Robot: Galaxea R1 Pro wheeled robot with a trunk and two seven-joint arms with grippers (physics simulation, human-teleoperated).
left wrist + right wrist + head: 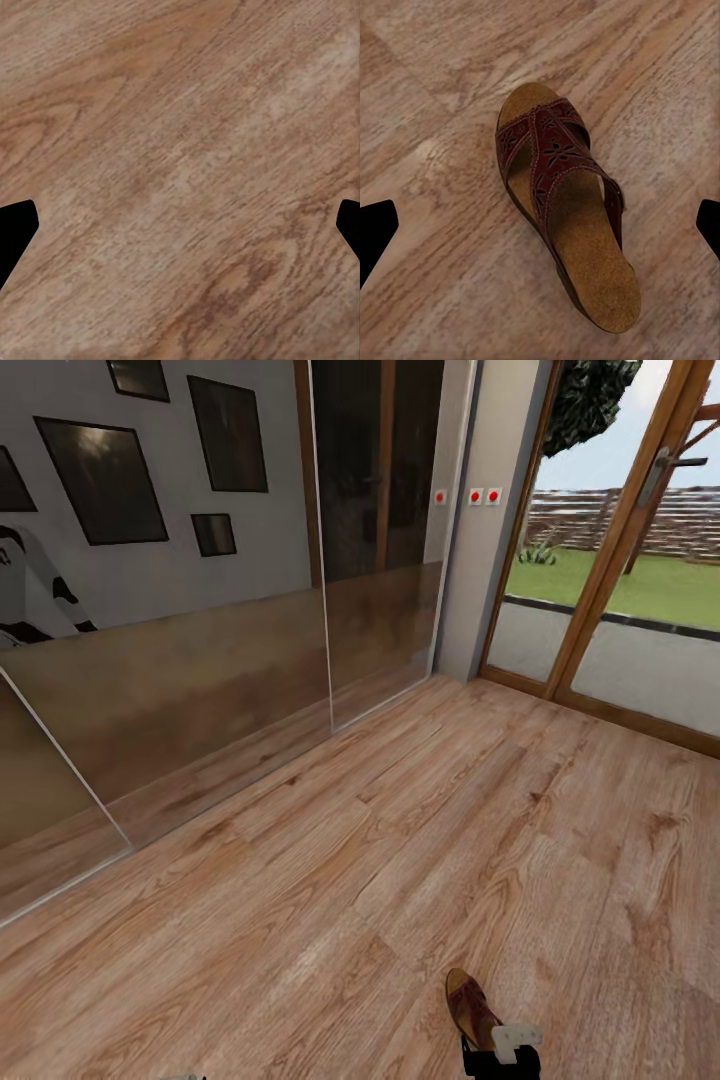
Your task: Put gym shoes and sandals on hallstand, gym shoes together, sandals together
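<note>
1. Sandal (562, 202): one brown sandal w/ tan insole and dark red cut-out straps, lying flat on the corridor floor (435, 90). In the right wrist view it sits between the two dark fingertips (376, 236), closer to neither, untouched, w/ bare wood on both sides.
2. Head view: same sandal (470, 1005) low in the picture, just ahead of the right gripper (505, 1050); toe end points away from the robot.
3. Right gripper: fingers spread wide, released, grasping nothing; tips apart at either edge of the wrist picture w/ the sandal in the gap.
4. Left gripper (180, 232): fingers also spread wide, nothing between them but wood-grain planks (180, 150).
5. Farther out, head view: mirrored sliding doors (200, 660) run along the left side, reflecting dark picture frames (105, 480) and floor.
6. Ahead-right: wood-framed glass door (600, 590) w/ lawn and a fence outside; red-dot switches (485, 496) on the wall beside it.
</note>
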